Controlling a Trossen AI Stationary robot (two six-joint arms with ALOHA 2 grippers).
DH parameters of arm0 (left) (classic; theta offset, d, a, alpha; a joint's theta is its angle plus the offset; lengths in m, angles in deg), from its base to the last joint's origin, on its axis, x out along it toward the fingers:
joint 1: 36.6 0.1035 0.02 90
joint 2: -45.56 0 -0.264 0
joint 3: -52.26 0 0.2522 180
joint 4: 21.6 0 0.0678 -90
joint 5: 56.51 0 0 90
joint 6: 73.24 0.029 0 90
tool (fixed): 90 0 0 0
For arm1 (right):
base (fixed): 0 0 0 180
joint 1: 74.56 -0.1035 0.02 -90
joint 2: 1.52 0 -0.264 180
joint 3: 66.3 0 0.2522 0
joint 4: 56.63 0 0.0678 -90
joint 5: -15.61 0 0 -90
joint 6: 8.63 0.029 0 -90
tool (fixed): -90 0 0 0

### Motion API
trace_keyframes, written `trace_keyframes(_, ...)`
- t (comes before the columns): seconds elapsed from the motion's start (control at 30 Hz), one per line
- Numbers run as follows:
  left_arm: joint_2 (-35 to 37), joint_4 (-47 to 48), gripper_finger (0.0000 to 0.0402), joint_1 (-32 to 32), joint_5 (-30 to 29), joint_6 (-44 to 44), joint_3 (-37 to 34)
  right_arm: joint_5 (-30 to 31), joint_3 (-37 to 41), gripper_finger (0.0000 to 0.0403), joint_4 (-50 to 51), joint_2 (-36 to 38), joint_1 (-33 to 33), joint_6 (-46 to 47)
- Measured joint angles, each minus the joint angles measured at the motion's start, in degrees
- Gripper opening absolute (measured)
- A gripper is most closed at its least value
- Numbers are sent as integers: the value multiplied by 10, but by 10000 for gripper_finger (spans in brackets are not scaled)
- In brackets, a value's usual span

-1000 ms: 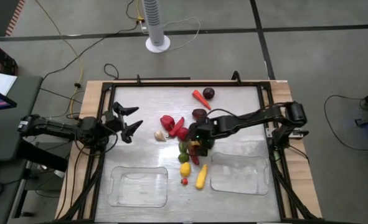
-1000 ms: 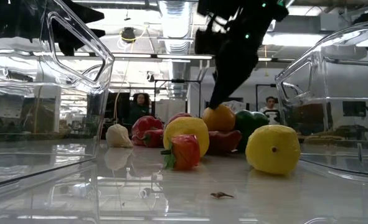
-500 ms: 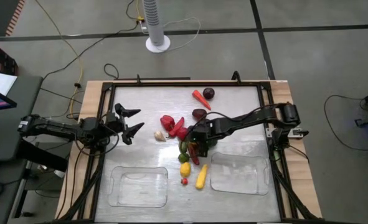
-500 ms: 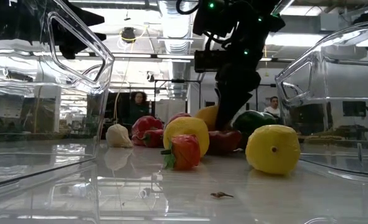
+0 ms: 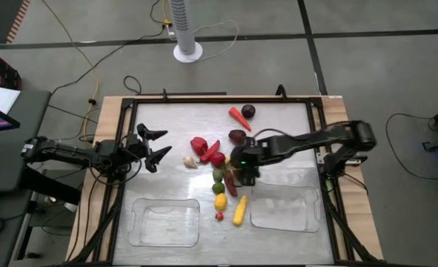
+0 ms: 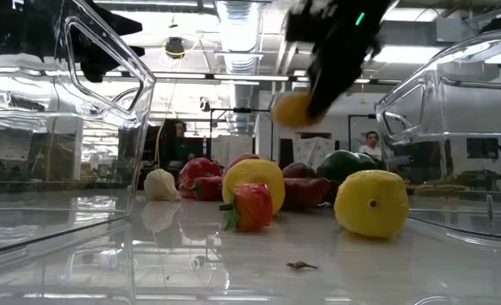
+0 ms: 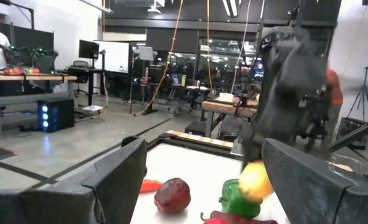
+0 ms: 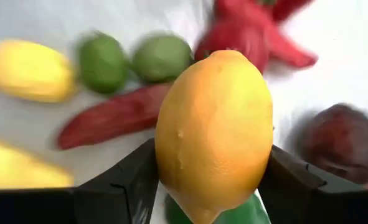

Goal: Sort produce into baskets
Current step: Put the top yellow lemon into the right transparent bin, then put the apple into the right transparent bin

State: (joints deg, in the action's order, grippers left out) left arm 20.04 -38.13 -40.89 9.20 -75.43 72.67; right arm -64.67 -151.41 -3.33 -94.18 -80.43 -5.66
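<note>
right gripper (image 5: 242,167): clamped on an orange-yellow lemon (image 8: 213,130), lifted above the produce pile (image 5: 222,174)
left gripper (image 5: 153,144): parked at table's left edge, fingers spread, nothing held
baskets (image 5: 165,222): both seen without produce inside
progress: first pick only; nearly all sorting left

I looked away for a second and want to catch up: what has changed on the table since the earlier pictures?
The right gripper closed on the orange lemon in the pile and lifted it clear of the table. The left gripper stayed open at the table's left side, and the rest of the produce and both baskets did not move.
</note>
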Motion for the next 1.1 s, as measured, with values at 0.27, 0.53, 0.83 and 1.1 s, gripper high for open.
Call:
trace_keyframes(0.27, 0, 5, 307, 0, 0, -6, 0, -9, 28, 255, 116, 138, -126, 130)
trace_keyframes(0.53, 0, 2, 307, 0, 0, -32, 0, 12, 97, 268, 150, 175, -236, 322)
trace_keyframes(0.83, 0, 0, 307, 0, 0, -35, 0, 4, 109, 366, 125, 172, -259, 376)
trace_keyframes(1.1, 0, 1, 307, 0, 0, -30, 0, 53, 95, 394, 147, 179, -161, 324)
